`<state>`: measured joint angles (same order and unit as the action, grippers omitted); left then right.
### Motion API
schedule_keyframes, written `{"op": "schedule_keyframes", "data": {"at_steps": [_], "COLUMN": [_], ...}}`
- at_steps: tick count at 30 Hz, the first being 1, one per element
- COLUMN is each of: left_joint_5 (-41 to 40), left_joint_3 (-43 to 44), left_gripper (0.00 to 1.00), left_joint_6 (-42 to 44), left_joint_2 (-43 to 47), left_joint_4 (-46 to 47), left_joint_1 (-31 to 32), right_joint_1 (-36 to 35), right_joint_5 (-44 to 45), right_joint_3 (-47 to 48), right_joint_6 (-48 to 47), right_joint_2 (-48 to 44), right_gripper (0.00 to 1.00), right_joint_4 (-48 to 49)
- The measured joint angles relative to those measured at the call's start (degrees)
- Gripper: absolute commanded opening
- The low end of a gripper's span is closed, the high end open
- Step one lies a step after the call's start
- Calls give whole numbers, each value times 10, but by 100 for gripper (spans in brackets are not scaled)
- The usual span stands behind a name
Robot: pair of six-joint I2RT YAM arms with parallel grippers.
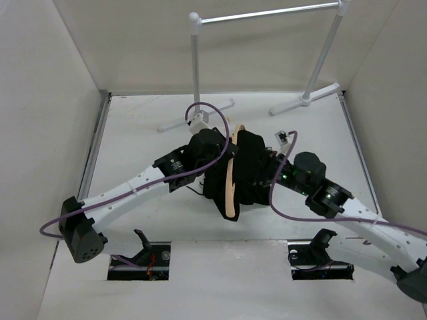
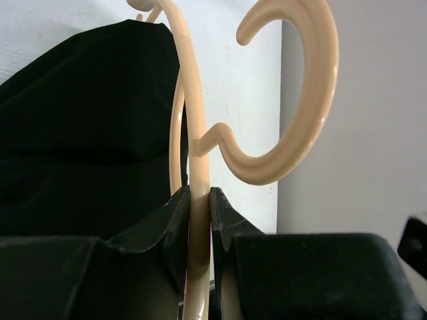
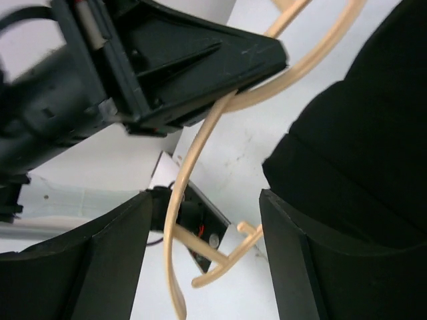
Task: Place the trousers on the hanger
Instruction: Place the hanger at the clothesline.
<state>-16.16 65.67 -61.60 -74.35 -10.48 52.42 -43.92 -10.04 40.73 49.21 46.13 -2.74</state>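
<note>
My left gripper is clamped on the hanger. In the left wrist view both fingers press flat against the thin tan bar, one on each side, with no gap. The grip sits just below the hook, which curls up and to the right of the bar. The black trousers fill the left of that view, lying against the far curved arm of the hanger.

My right gripper stands wide. Its two fingers are well apart and grip nothing. A curved arm of the hanger passes through the gap between them without touching either finger. The trousers hang just above the right-hand finger; I cannot tell whether cloth and finger touch. My left gripper shows at the upper left of this view, closed on the tan bar.

From above, the hanger sits at the middle of the table, between my two grippers. It appears as a narrow tan strip running front to back. Black cloth of the trousers shows on both sides of that strip, with the larger mass on the right. The white rack stands at the back of the table, well apart from the hanger.
</note>
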Motion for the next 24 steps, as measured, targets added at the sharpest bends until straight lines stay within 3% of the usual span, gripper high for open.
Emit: {"op": "schedule_keyframes", "data": {"at_steps": [3, 6, 12, 14, 16, 19, 24], "left_joint_5": [-22, -38, -63, -75, -86, -87, -56], "left_joint_3": [25, 44, 50, 54, 57, 59, 65], "left_gripper": [4, 4, 4, 6, 12, 32, 53], "left_joint_6": [19, 41, 69, 78, 87, 88, 93], "left_joint_2": [0, 0, 0, 4, 11, 23, 47], "left_joint_4": [-15, -27, -46, -47, -44, -35, -30], "left_joint_1": [25, 42, 49, 49, 49, 45, 15], "right_joint_1": [-34, -62, -97, -96, -96, -101, -94], "right_joint_5": [-5, -11, -10, -2, 8, 16, 21], "right_joint_3": [39, 63, 76, 75, 74, 74, 81], "right_joint_6": [-9, -12, -5, 19, 27, 15, -11], "right_joint_2": [63, 106, 136, 137, 137, 129, 114], "right_gripper": [71, 63, 13, 8, 5, 4, 4], "right_joint_4": [2, 7, 31, 22, 24, 33, 40]}}
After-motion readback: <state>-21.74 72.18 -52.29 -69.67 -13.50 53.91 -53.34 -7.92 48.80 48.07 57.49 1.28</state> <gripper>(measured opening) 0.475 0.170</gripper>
